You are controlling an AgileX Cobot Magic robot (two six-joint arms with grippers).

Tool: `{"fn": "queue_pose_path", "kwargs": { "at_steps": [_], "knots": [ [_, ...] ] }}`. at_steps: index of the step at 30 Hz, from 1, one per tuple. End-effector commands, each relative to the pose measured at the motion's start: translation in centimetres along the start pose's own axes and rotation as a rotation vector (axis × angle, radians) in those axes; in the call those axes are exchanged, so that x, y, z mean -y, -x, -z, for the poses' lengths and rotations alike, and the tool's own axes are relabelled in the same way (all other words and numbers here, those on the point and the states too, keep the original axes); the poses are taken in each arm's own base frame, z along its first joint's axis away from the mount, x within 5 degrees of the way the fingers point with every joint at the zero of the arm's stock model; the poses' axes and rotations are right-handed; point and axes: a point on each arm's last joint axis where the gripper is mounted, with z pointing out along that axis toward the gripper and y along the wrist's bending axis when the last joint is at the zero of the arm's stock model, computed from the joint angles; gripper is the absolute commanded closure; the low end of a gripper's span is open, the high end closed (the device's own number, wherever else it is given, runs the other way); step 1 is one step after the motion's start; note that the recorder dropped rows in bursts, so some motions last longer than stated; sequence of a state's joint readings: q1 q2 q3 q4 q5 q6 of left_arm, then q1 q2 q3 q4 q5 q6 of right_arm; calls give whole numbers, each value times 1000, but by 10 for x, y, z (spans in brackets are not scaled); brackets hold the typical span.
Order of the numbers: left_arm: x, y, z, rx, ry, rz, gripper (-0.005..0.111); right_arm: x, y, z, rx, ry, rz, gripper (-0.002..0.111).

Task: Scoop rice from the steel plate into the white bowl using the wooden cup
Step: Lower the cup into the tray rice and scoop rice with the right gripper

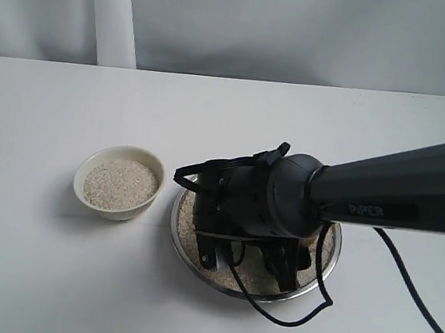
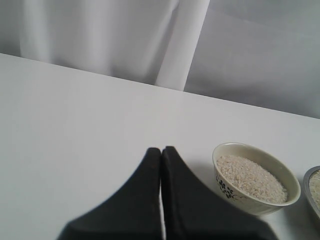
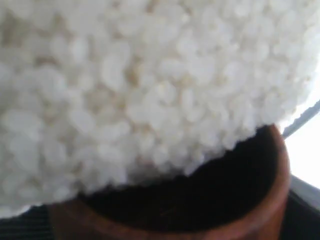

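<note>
The steel plate (image 1: 234, 292) lies at the centre right of the table with rice (image 1: 186, 228) in it. My right gripper (image 1: 247, 267) reaches down into the plate, and its body hides the wooden cup in the exterior view. In the right wrist view the wooden cup (image 3: 272, 200) lies tipped, its dark mouth pressed against the rice (image 3: 125, 85), held in my right gripper. The white bowl (image 1: 117, 209) stands left of the plate, holding a flat layer of rice (image 1: 121, 183) below its rim. My left gripper (image 2: 161, 149) is shut and empty, well short of the white bowl (image 2: 250, 201).
A black cable (image 1: 285, 318) loops from the right arm (image 1: 396, 194) over the plate's near rim onto the table. A pale curtain (image 1: 112, 9) hangs behind the table's far edge. The plate's rim (image 2: 312, 187) shows past the bowl in the left wrist view.
</note>
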State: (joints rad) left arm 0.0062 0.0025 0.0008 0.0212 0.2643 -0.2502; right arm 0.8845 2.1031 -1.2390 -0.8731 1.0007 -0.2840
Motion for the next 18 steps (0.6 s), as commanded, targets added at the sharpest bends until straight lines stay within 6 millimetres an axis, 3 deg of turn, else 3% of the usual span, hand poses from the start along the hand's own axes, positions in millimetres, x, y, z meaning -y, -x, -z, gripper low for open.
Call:
{"fn": "queue_pose_path", "kwargs": {
  "at_steps": [1, 6, 18],
  "knots": [
    [0, 0, 0, 0, -7, 6, 107, -9, 14, -15, 65, 44, -44, 108],
    [0, 0, 0, 0, -7, 6, 107, -9, 15, -27, 72, 67, -148, 108],
    [0, 0, 0, 0, -7, 6, 107, 7, -4, -15, 235, 99, -351, 108]
  ]
}}
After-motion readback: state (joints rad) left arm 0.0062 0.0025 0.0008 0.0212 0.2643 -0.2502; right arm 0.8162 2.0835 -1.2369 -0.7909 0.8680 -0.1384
